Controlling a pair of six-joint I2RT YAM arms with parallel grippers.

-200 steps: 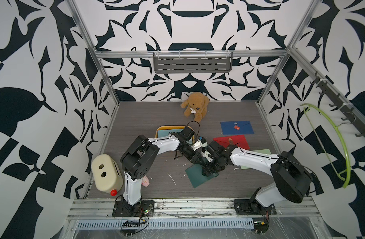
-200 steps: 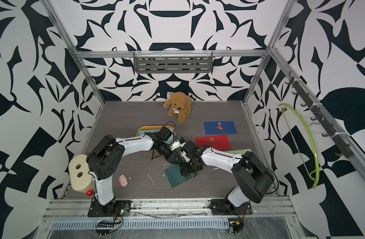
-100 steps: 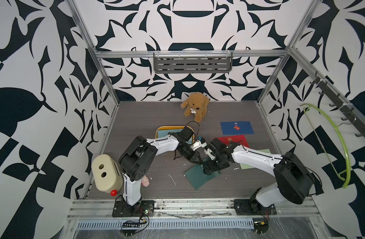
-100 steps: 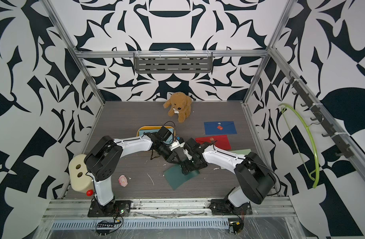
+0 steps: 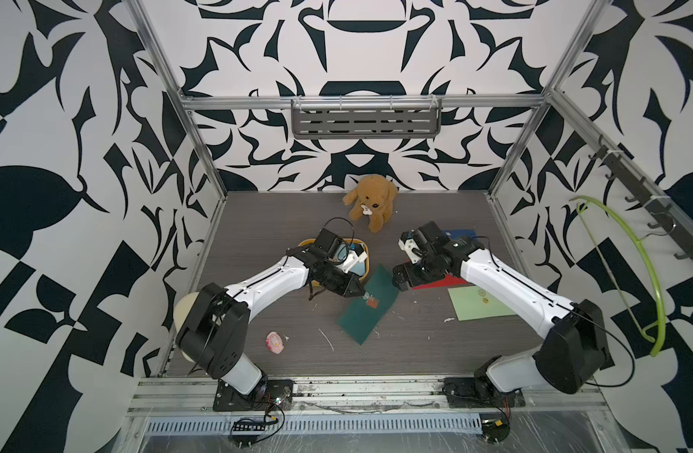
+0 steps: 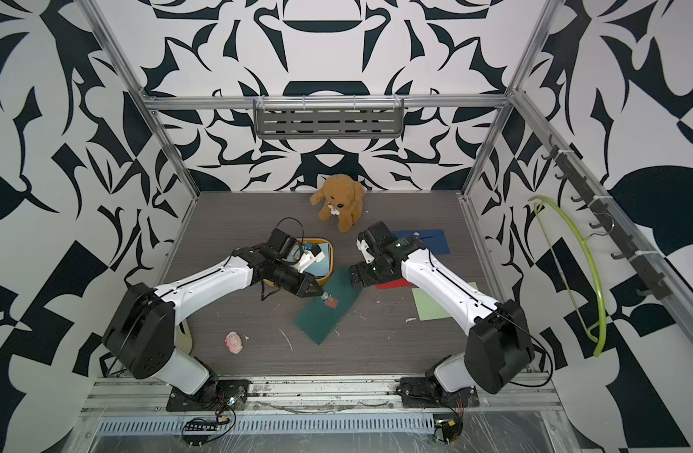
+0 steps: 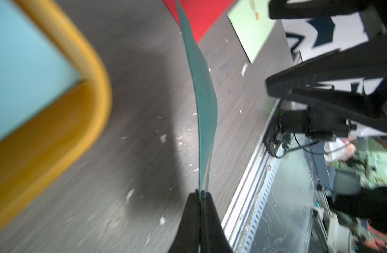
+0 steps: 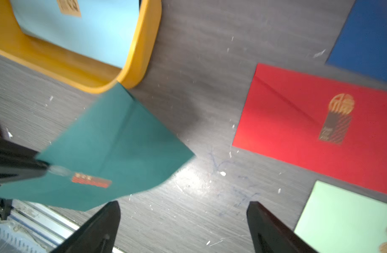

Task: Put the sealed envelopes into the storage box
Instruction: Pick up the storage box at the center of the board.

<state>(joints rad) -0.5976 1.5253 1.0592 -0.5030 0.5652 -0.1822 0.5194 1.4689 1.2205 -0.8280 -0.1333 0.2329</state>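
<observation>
**Item:** dark green envelope (image 5: 370,304), at the centre of both top views, slanted just right of the storage box (image 5: 370,259).
- It was held at one long edge, beside its red sticker, by the left tool (image 5: 361,293), whose jaws were pinched fully together on the paper.
- The left wrist view showed the sheet edge-on and bowed, raised off the table (image 5: 258,235) near the grip.
- Whether its lower end touched the table could not be told.

**Right tool** (image 8: 183,204): its jaws were spread wide and held nothing. It was poised over bare table between the green envelope and the red envelope (image 8: 308,131).

**Storage box:** yellow, left of centre, with a light blue envelope (image 8: 89,32) lying inside.

**Outstanding on the table, right half of the frame:** the red envelope, a pale green envelope (image 5: 482,302) and a navy envelope (image 6: 427,239).

**Hazards, as judged:**
- The grip was a narrow pinch at an edge, so the limp sheet could pivot or slip out on a quick swing.
- Its upper corner sat right at the box rim and might catch there and fold.
- The box looked barely larger than an envelope, so a slanted release would probably leave the sheet propped on the rim.
- The right tool stood close enough to brush the sheet.
</observation>
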